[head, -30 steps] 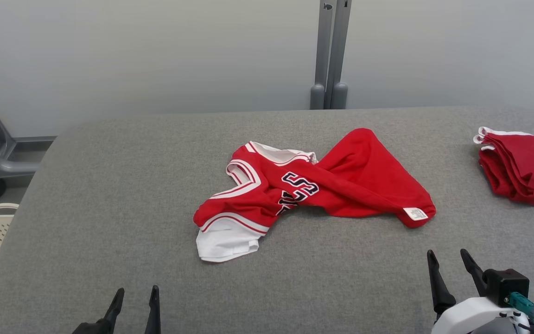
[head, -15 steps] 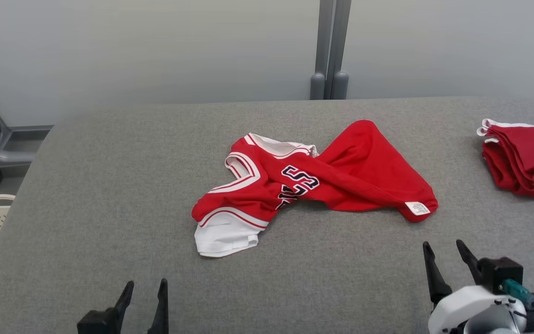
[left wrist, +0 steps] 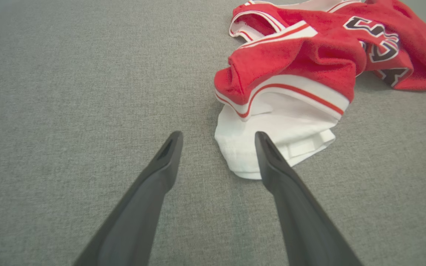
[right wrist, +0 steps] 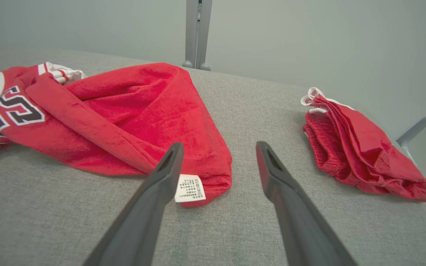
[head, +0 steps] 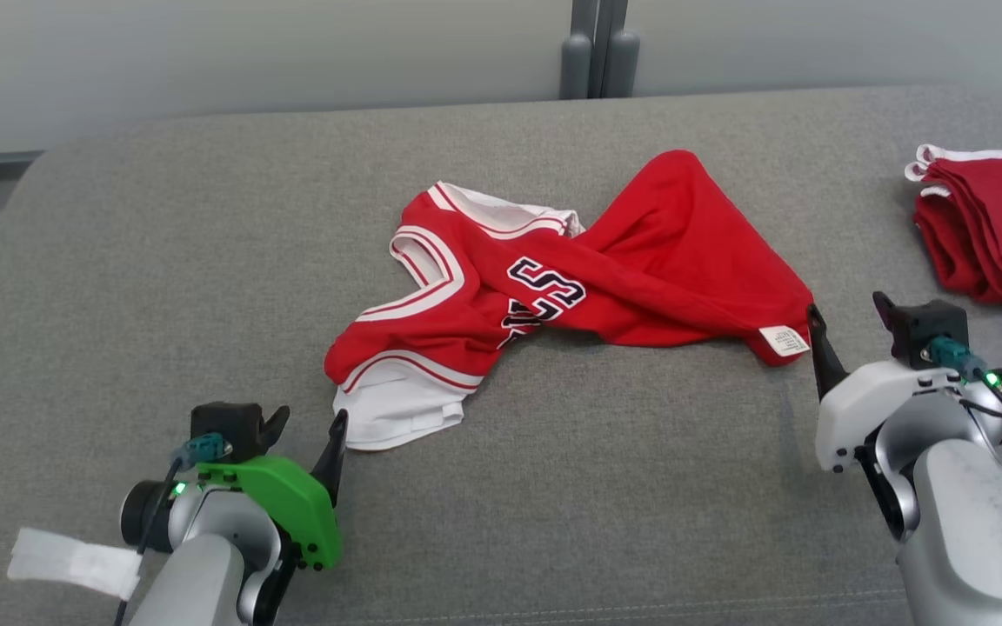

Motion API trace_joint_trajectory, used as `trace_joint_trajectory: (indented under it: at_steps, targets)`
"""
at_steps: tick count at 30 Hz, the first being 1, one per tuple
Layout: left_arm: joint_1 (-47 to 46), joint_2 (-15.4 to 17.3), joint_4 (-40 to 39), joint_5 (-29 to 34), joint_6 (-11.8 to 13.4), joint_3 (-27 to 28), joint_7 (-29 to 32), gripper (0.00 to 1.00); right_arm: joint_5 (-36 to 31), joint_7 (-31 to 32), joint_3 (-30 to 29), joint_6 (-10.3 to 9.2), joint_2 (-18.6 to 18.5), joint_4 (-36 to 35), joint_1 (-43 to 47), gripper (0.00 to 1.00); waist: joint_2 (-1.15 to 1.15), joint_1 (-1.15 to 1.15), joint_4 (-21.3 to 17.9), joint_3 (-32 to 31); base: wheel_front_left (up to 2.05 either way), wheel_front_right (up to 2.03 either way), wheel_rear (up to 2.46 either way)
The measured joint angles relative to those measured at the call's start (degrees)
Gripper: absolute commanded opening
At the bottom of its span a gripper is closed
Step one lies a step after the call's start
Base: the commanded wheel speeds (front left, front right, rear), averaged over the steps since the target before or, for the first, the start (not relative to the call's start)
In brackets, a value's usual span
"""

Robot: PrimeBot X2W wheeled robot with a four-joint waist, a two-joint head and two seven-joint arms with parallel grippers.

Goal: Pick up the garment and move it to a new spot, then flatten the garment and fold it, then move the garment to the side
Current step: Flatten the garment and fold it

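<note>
The garment (head: 571, 278) is a red jersey with white trim and dark lettering, lying twisted in the middle of the grey table (head: 162, 226). My left gripper (head: 308, 423) is open, its fingers just short of the white lower-left corner (left wrist: 279, 133). My right gripper (head: 845, 313) is open too, beside the red right end that bears a white label (right wrist: 190, 188). In the left wrist view the left gripper (left wrist: 217, 138) straddles the edge of the white corner. In the right wrist view the right gripper (right wrist: 218, 147) frames the labelled tip. Neither holds anything.
A folded red garment (head: 988, 226) with white edging lies at the table's far right, also seen as the folded pile (right wrist: 361, 147) in the right wrist view. A grey post (head: 597, 48) stands behind the table against the pale wall.
The head camera has tilted down. Both arms have reached forward: the left gripper now stands at the white corner, the right one at the labelled red end. The garment lies as before.
</note>
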Motion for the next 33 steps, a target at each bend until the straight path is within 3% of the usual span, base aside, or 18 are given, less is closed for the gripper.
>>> trace_joint_trajectory:
  at_steps: [8,18,19,20,23,31,33]
  targets:
    - [-6.63,1.77,5.23,-3.35,0.00,-4.48,1.97,1.00,-1.40,-1.96,0.45,0.00,-2.89,6.80,-8.38,1.00,0.00,0.00,-1.36,5.97,0.00,0.00,0.00]
    - [-9.28,1.82,9.45,-5.41,0.00,-8.45,1.43,1.00,-3.55,-4.10,-1.55,0.00,-3.38,13.40,-10.34,1.00,0.00,0.00,-0.57,9.04,0.00,0.00,0.00]
    - [-9.29,1.72,9.54,-5.69,0.00,-8.83,1.53,0.96,-3.56,-4.02,-1.72,0.00,-3.33,14.17,-10.38,1.00,0.00,0.00,-0.36,9.01,0.00,0.00,0.00]
    - [-9.29,1.65,9.62,-6.04,0.00,-9.27,1.79,0.87,-3.55,-3.93,-1.90,0.00,-3.26,14.92,-10.39,1.00,0.00,0.00,-0.12,9.00,0.00,0.00,0.00]
    - [-9.27,1.44,9.57,-6.79,0.00,-10.60,2.37,0.77,-3.46,-3.82,-2.70,0.00,-3.14,17.23,-10.90,1.00,0.00,0.00,0.58,9.01,0.00,0.00,0.00]
    - [-9.37,1.49,8.95,-7.42,0.00,-12.69,2.49,0.69,-1.88,-2.67,-7.01,0.00,-1.67,22.05,-12.48,1.00,0.00,0.00,2.02,9.58,0.00,0.00,0.00]
    - [-9.53,1.52,8.91,-7.43,0.00,-12.93,2.45,0.63,-0.93,-2.22,-7.40,0.00,-1.07,23.02,-12.65,1.00,0.00,0.00,2.17,9.85,0.00,0.00,0.00]
